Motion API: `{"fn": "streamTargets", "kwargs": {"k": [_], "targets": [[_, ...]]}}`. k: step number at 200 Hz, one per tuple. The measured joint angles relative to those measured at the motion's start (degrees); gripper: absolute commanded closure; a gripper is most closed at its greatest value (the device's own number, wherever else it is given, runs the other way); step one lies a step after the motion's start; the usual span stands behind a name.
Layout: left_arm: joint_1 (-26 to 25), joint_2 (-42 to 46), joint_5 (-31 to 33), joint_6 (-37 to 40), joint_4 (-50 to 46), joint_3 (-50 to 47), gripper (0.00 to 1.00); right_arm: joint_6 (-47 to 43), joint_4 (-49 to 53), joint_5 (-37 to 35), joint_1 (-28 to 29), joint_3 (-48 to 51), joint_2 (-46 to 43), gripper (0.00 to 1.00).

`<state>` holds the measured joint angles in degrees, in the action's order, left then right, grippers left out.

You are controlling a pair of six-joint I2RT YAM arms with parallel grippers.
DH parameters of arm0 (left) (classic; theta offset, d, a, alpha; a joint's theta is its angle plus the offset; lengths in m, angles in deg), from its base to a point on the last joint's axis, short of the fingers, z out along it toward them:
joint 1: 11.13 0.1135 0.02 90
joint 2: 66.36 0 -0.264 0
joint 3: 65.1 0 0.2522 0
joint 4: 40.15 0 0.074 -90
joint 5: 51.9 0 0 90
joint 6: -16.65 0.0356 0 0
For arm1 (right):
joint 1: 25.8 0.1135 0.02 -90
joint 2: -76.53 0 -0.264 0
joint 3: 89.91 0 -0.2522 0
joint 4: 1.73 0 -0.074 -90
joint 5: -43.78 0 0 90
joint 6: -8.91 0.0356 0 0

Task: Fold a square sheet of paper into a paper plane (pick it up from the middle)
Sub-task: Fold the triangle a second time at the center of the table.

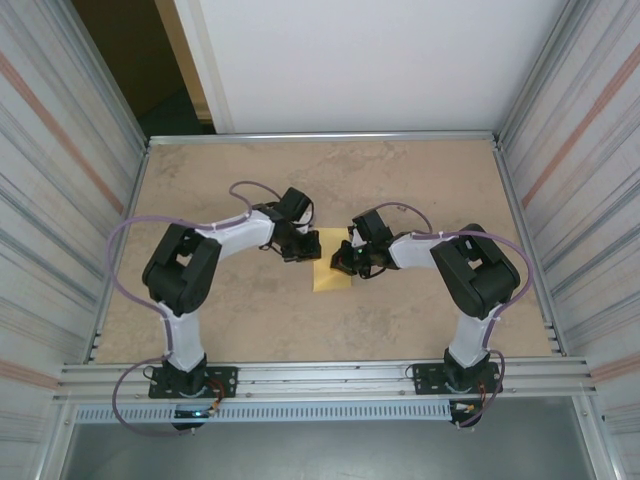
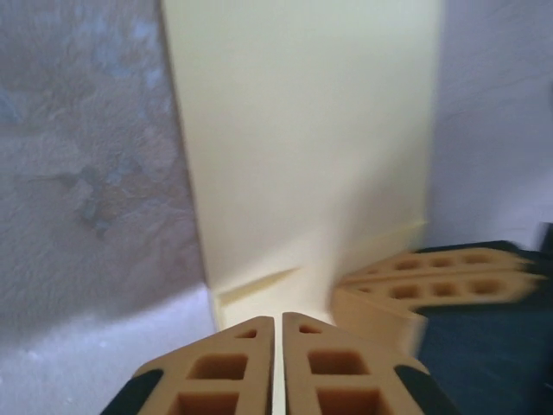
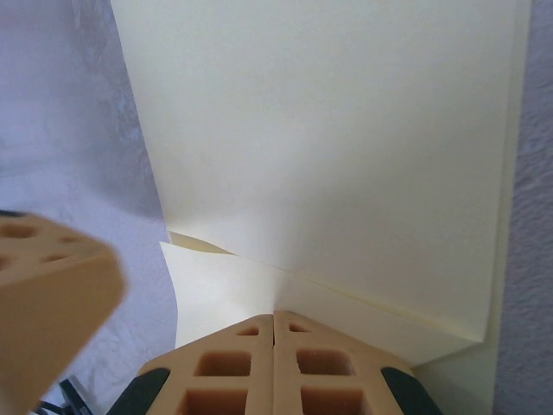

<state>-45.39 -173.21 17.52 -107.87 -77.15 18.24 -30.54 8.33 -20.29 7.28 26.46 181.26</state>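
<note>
The square sheet of paper [image 1: 330, 279] lies pale yellow at the table's middle, partly folded, with one layer over another [image 3: 328, 130]. My left gripper [image 1: 308, 247] sits at its far-left edge. In the left wrist view its jaws [image 2: 278, 320] stand a hairline apart with pale paper [image 2: 302, 130] in the slit. My right gripper [image 1: 345, 262] is at the sheet's right side, shut [image 3: 275, 314] on a folded flap whose creases run into its tips. Each wrist view catches the other gripper's fingers [image 2: 432, 277] [image 3: 43, 285] close by. The paper plane is not finished yet.
The mottled beige table [image 1: 400, 180] is fenced by pale striped walls [image 1: 60, 170] on the left and right. An aluminium rail [image 1: 320, 378] carrying both arm bases runs along the near edge. Both arms reach inward and nearly meet over the sheet.
</note>
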Motion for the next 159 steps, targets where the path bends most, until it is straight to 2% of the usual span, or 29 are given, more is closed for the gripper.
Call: {"fn": "streamTargets", "kwargs": {"k": [44,109,159], "targets": [[-1.1,8.7,-3.7,-6.3,9.0,-9.4,0.87,0.4,-0.8,0.8,-0.1,0.1,0.4,1.00],[-5.2,6.9,-6.4,-11.8,14.1,-13.6,0.89,1.4,-2.7,2.2,-0.5,0.3,1.1,1.00],[-5.5,5.4,-5.8,-13.8,17.1,-15.4,0.89,1.5,-3.6,2.6,-0.9,0.8,1.2,1.00]]}}
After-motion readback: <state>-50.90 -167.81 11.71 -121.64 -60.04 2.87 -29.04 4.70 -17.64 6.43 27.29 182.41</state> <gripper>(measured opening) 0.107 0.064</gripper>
